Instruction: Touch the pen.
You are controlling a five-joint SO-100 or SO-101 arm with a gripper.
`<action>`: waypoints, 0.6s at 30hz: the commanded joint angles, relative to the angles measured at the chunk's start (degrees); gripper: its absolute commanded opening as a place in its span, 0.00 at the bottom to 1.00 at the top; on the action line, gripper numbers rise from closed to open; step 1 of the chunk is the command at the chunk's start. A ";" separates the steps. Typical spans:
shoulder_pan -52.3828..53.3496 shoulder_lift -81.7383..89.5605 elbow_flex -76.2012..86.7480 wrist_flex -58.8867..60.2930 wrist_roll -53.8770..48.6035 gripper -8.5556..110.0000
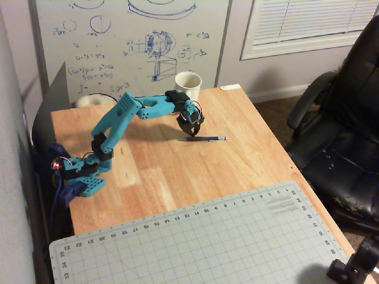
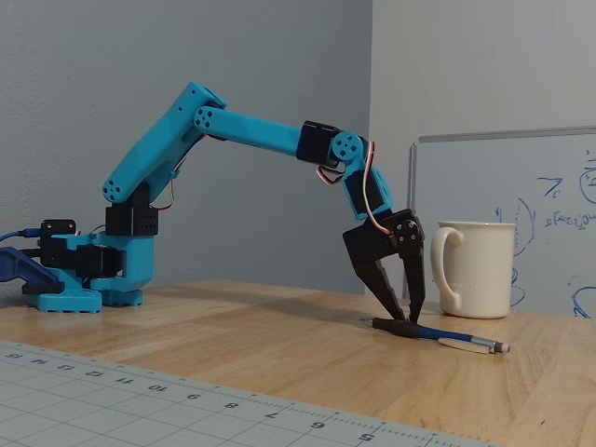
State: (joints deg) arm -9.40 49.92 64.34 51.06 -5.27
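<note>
The slim dark pen (image 1: pixel 207 138) lies flat on the wooden table (image 1: pixel 237 160), its lighter tip pointing right in the overhead view. It also shows in the fixed view (image 2: pixel 438 333), in front of the white mug. My teal arm's black gripper (image 1: pixel 190 135) points down at the pen's dark end. In the fixed view the gripper (image 2: pixel 409 319) has its fingertips a narrow gap apart, resting on or just at that end of the pen. It holds nothing.
A white mug (image 1: pixel 188 86) (image 2: pixel 480 268) stands behind the pen near the table's far edge. A grey cutting mat (image 1: pixel 195 242) covers the near part. A whiteboard (image 1: pixel 130 41) leans behind. A black office chair (image 1: pixel 343 130) stands to the right.
</note>
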 commanded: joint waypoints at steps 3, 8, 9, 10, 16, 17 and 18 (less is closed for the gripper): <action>0.35 10.55 -3.43 -0.35 0.26 0.08; 0.44 9.23 -4.04 -0.44 0.26 0.08; 0.44 9.05 -4.31 -0.44 0.26 0.08; 0.44 8.96 -4.39 -0.44 0.35 0.08; 2.11 8.88 -3.60 -0.44 0.35 0.08; 2.55 8.88 -3.60 -0.35 0.18 0.08; 2.90 8.88 -3.60 -0.35 0.00 0.08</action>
State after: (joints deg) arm -8.17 52.38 64.34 51.06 -5.27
